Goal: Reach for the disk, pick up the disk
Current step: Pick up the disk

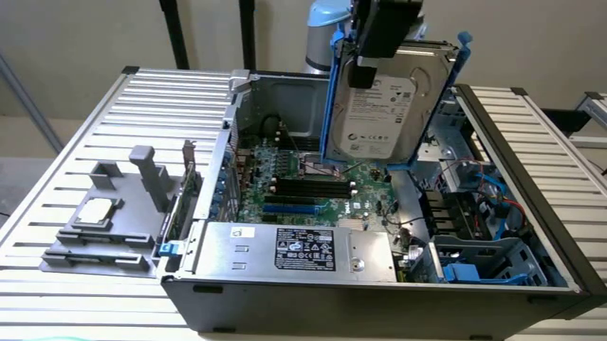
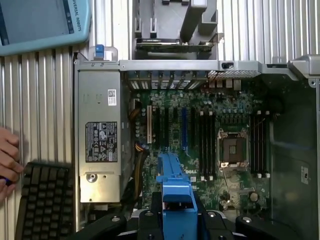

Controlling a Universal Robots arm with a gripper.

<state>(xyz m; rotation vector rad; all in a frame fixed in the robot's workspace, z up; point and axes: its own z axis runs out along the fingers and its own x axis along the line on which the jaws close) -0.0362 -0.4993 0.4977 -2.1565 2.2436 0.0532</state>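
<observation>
Exterior view: the pincer [image 1: 372,60], black, is clamped on the disk [image 1: 384,106], a flat silver-grey slab with white printed label and bright blue plastic rails, held upright above the open grey metal computer case [image 1: 379,298]. Inside: green motherboard [image 1: 318,192], boxy power supply [image 1: 294,249] with black label. Ribbed metal bench [image 1: 104,142].

Wrist view: blue rail [image 2: 174,195] between the fingers [image 2: 150,220]; "DELL" on the board; black keyboard [image 2: 45,200].

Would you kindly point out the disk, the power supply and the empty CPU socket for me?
disk [image 1: 382,114]: exterior view, on its white label.
power supply [image 1: 301,249]: exterior view, on its black sticker.
empty CPU socket [image 2: 233,149]: wrist view, on its centre.
</observation>
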